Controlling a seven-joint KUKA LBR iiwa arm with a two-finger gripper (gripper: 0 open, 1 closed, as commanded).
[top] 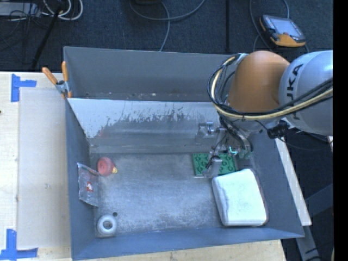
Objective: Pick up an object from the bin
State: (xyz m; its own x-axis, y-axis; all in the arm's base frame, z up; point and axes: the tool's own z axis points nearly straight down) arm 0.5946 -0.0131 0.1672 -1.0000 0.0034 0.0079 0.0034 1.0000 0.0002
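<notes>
My gripper (213, 165) hangs at the right side of the bin, its fingertips down on a flat green plate (202, 163) with studs that lies on the floor by the back wall. Its fingers hang close together over the plate's right half, and part of the plate is hidden behind them. Just in front of the plate lies a white rectangular block (240, 197) like a sponge, close below the gripper.
At the bin's left lie a small red and yellow toy (105, 167), a clear plastic packet (87, 185) and a roll of clear tape (107, 225) near the front left corner. The arm with its orange cover and cables reaches over the right rim.
</notes>
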